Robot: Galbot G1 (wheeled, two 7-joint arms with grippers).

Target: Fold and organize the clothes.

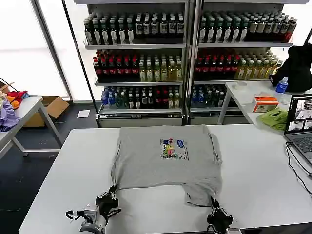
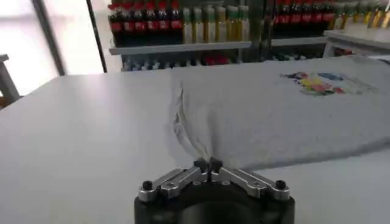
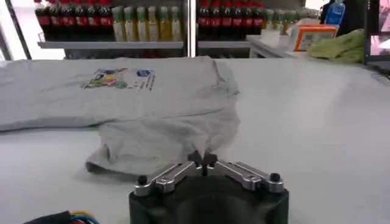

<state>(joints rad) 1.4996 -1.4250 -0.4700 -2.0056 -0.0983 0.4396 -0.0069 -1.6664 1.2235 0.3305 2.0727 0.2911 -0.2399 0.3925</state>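
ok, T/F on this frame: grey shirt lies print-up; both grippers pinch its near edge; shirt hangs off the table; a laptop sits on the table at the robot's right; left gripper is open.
1. The grey shirt lies print-up on the white table. True.
2. The left gripper and right gripper each pinch its near edge. True.
3. The shirt hangs off the table. False: it lies wholly on top.
4. A laptop sits at the robot's right. True.
5. The left gripper is open. False: it is shut on the cloth.

A light grey shirt (image 1: 165,158) lies mid-table, print up, partly folded, its near right corner bunched and sagging nearer than the straight near edge.
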